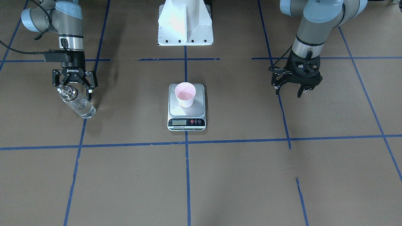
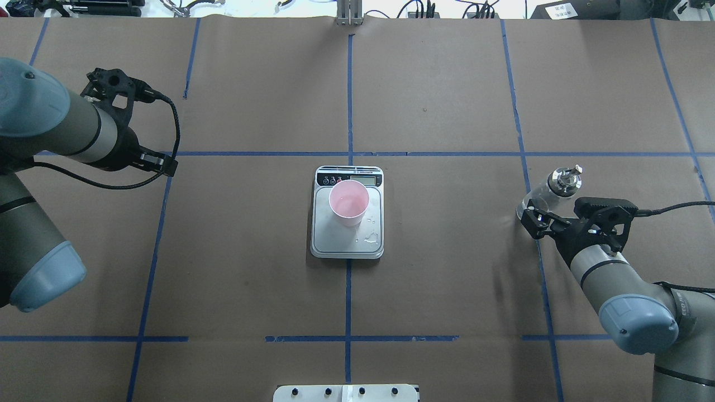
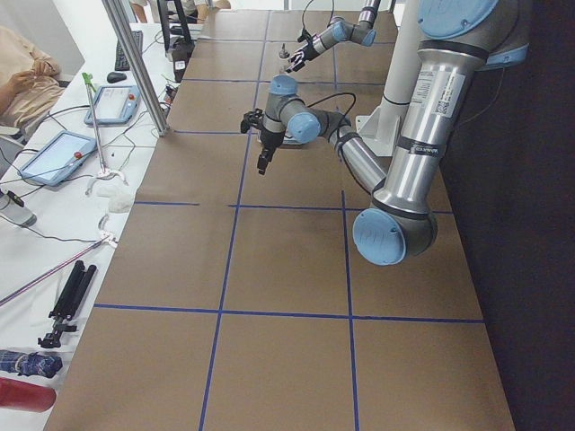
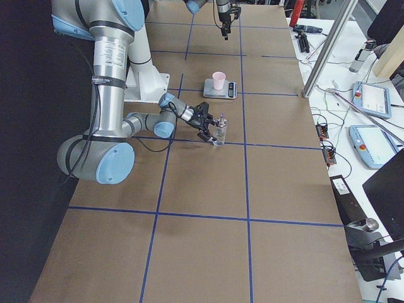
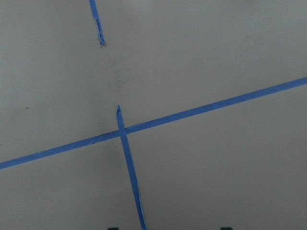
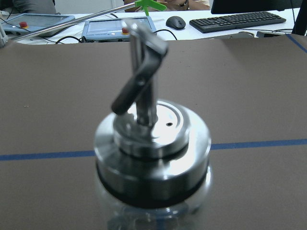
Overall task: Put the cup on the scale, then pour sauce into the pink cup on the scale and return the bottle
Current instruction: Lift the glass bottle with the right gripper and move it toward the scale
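The pink cup [image 1: 185, 94] [image 2: 349, 202] stands upright on the silver plate of the scale [image 1: 188, 112] [image 2: 346, 241] at the table's middle. A few clear droplets [image 2: 371, 238] lie on the plate beside it. I cannot tell whether there is sauce in the cup. The bottle [image 1: 78, 103] [image 2: 544, 195] [image 4: 220, 132] stands on the table on the robot's right, with clear sauce in its lower part. My right gripper [image 1: 74, 90] is open, its fingers spread to either side of the bottle's silver collar [image 6: 152, 143]. Far off on the other side, my left gripper [image 1: 289, 91] hangs open and empty.
Blue tape lines cross the brown table. The white robot base [image 1: 185, 25] stands behind the scale. Along the operators' side are tablets [image 3: 56, 157] [image 4: 374, 100], a keyboard [image 6: 240, 21] and cables. A seated person [image 3: 22, 76] shows beyond the table's edge.
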`<state>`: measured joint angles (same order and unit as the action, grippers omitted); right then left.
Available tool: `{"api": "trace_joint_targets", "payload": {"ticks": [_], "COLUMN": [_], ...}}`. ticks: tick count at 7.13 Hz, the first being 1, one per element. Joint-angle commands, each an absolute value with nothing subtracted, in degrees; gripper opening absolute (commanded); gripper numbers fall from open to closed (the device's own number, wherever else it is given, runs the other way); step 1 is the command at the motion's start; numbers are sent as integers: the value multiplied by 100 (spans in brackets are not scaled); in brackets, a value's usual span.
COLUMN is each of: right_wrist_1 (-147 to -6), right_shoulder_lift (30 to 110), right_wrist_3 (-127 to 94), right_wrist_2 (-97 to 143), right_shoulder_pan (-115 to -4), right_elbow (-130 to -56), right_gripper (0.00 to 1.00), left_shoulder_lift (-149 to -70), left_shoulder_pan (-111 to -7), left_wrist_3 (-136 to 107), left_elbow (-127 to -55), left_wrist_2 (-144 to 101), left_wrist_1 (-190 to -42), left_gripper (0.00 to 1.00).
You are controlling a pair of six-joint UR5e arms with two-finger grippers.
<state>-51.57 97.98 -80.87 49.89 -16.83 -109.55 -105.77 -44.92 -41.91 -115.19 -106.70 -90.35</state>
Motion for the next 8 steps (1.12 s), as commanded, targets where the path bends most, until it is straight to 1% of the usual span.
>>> {"api": "trace_joint_targets", "payload": {"ticks": [1,3,7,8], "right_wrist_1": [-5159,-5150,-5124,-4585], "right_shoulder_lift": [9530,9466,9457,9474], "right_wrist_3": [-8086,-8086,-8069,-8042], "right_wrist_2": [4818,4773,4554,4509], "right_shoulder_pan": [-1661,-1652,-1635,-1635], "right_elbow": [-10725,-10556,-10477,-10242], "right_gripper": [100,100,99,98], "left_shoulder_lift": [-10556,-10565,-10599,-10591], "left_shoulder_pan": [-4491,-4491,-4500,-4500], "left_wrist_3": [-4192,-4192,-4201,-4201], "left_elbow": [-11522,-11531,-11531,-11531], "left_wrist_2": [-10670,-10670,-10670,-10670], "left_wrist_1": [-9035,-9035,-9035,-9035], "left_gripper": [77,77,77,77]}}
